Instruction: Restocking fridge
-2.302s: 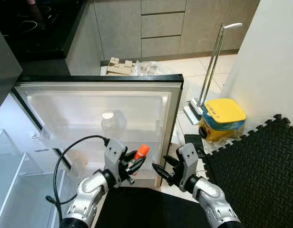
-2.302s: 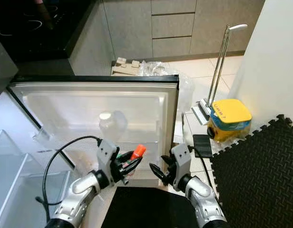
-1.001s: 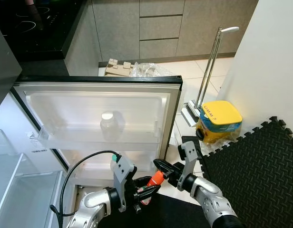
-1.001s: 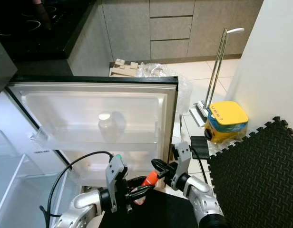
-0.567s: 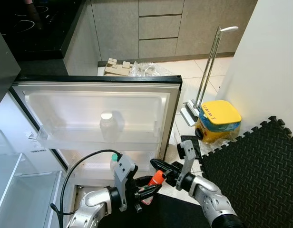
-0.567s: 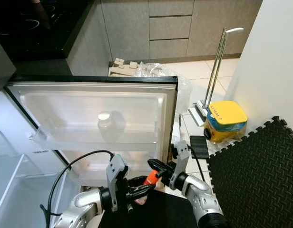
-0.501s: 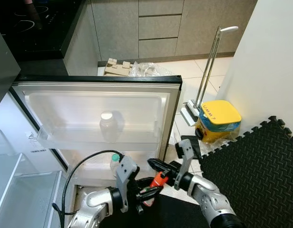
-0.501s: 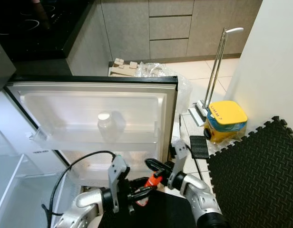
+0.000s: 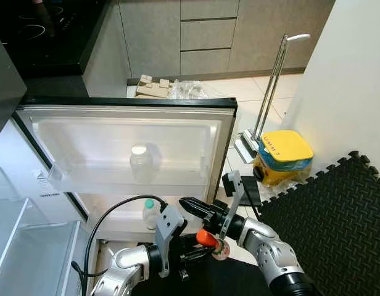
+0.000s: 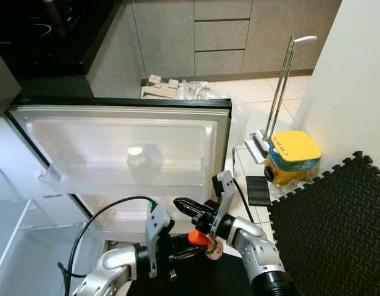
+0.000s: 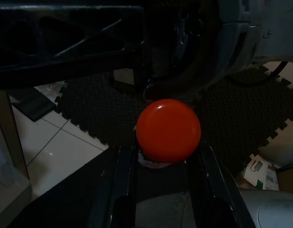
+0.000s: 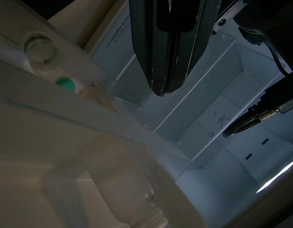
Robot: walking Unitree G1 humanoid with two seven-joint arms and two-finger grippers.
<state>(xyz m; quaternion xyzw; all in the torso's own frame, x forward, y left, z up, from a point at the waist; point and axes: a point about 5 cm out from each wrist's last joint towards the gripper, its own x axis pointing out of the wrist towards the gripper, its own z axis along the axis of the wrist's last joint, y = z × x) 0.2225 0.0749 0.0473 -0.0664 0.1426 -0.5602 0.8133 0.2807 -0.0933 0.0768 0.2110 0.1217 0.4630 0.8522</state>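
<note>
A small bottle with an orange cap point(image 9: 205, 237) lies between the fingers of my left gripper point(image 9: 197, 242), which is shut on it low in front of the open fridge door point(image 9: 128, 142). In the left wrist view the orange cap point(image 11: 168, 129) sits between the two black fingers point(image 11: 123, 176). My right gripper point(image 9: 184, 203) is just above the bottle, shut, pointing toward the door's lower shelf point(image 9: 116, 225); its fingers point(image 12: 171, 47) are pressed together. A clear white-capped bottle point(image 9: 139, 164) stands on the upper door shelf, and a green-capped one point(image 9: 150, 213) on the lower.
Fridge compartments point(image 9: 23, 246) open at the left. A yellow box point(image 9: 285, 154) and a long-handled dustpan point(image 9: 269, 92) stand on the tiled floor to the right, beside a black foam mat point(image 9: 332, 216). Cardboard and a plastic bag point(image 9: 171, 90) lie behind the door.
My right gripper has risen and moved left from the orange cap toward the door shelf. The left gripper has shifted slightly right with the bottle.
</note>
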